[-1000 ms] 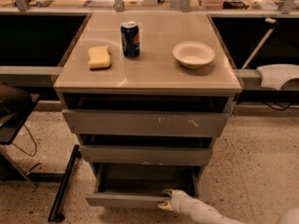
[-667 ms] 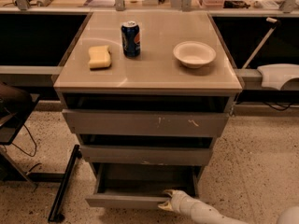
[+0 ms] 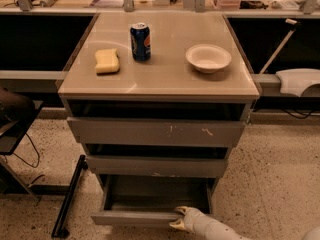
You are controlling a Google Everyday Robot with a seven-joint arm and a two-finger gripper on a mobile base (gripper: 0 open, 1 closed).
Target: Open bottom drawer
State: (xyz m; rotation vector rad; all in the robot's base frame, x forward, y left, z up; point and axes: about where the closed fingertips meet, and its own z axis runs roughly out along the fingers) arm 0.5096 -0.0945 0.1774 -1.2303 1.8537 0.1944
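The bottom drawer (image 3: 135,218) of the grey cabinet stands pulled out. Its plain grey front faces me and its shallow grey box interior (image 3: 157,194) shows and looks empty. My gripper (image 3: 178,219) is at the right end of the drawer's front edge, its yellowish fingertips touching the top of the front panel. My white arm (image 3: 210,229) comes in from the lower right corner.
Above are the mid-sized drawer front (image 3: 157,166) and the widest front with white scratch marks (image 3: 155,132). On the cabinet top (image 3: 165,81) stand a blue soda can (image 3: 140,42), a yellow sponge (image 3: 107,61) and a white bowl (image 3: 208,58). A black bar (image 3: 67,199) leans at the left.
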